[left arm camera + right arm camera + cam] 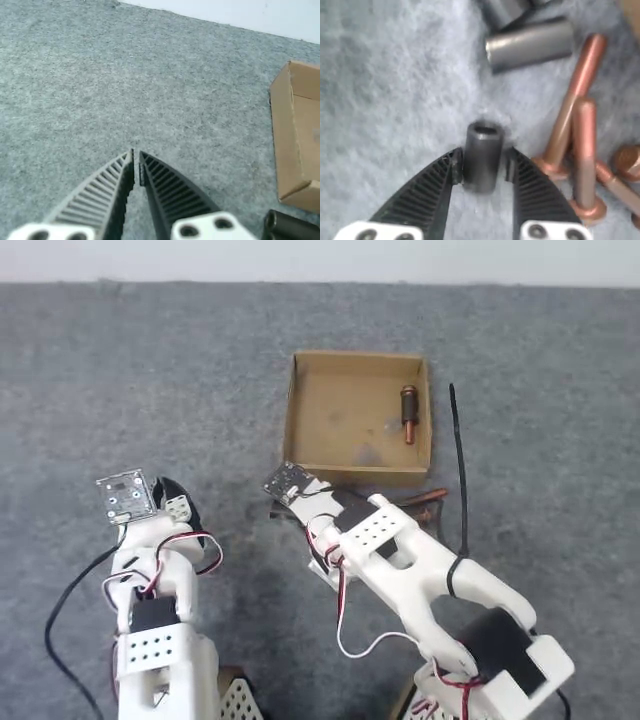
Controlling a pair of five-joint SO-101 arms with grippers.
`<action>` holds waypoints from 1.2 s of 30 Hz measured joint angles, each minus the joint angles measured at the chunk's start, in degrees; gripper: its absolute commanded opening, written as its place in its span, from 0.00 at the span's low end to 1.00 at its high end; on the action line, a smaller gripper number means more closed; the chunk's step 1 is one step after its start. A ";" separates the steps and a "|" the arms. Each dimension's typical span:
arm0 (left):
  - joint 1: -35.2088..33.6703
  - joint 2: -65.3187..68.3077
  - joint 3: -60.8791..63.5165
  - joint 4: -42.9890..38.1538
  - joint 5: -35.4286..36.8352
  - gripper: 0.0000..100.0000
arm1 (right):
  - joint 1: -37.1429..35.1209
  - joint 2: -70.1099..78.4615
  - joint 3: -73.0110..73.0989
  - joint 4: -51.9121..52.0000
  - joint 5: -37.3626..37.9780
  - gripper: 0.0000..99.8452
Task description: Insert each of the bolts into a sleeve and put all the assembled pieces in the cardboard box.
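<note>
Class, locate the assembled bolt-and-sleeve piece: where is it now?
In the high view, the assembled piece lies inside the cardboard box, near its wall on the picture's right side.

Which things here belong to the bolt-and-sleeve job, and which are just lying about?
Job:
- sleeve between the jaws of the right claw
- loose sleeve
- copper bolts
- assembled piece inside the cardboard box
- left claw, shut and empty

Not the job:
- grey carpet
- black strap on the right arm
- wall

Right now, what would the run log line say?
right gripper: part open around sleeve | left gripper: shut, empty | box: one assembled piece inside | bolts: loose on carpet
</note>
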 measured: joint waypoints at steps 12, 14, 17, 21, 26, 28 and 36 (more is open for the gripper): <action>0.00 0.00 0.00 0.00 0.00 0.02 | -0.18 -3.25 2.29 -2.20 0.09 0.13; 0.00 0.00 0.00 0.00 0.00 0.02 | -0.18 -3.25 2.55 -2.64 0.09 0.13; 0.00 0.00 0.00 0.00 0.00 0.02 | -0.18 -2.81 2.55 -3.96 0.09 0.13; 0.00 0.00 0.00 0.00 0.00 0.02 | -0.18 0.88 1.23 -4.48 0.18 0.06; 0.00 0.00 0.00 0.00 0.00 0.02 | 0.26 3.34 -1.93 -2.55 0.26 0.01; 0.00 0.00 0.00 0.00 0.00 0.02 | 0.26 3.34 -2.11 -1.67 1.05 0.01; 0.00 0.00 0.00 0.00 0.00 0.02 | 5.98 -7.38 -1.93 7.65 4.40 0.01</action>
